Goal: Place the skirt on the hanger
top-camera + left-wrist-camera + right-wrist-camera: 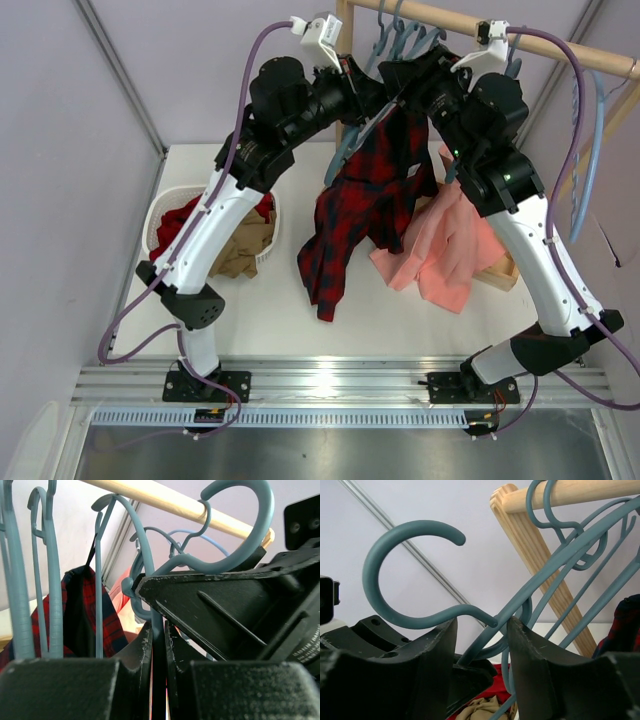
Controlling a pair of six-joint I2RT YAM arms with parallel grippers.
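Both arms are raised to the wooden rail (560, 52). The hanger (410, 527) is held between them, its hook in open air right of the rail post rather than over the rail, probably so the load can be settled before it is hung up. Left gripper (158, 630): fingers pinched nearly together on a thin hanger bar, giving a firm anchor. Right gripper (482, 630): fingers apart, straddling the neck below the hook, more guide than clamp; pad contact unclear. The skirt (360, 210) drapes from the hanger, its lower hem trailing to the table (250, 330). It looks mostly mounted, though lopsided. Spare hangers (555, 520) crowd the rail, a snag risk. The salmon-pink garment (445, 250) lies just beside the skirt.
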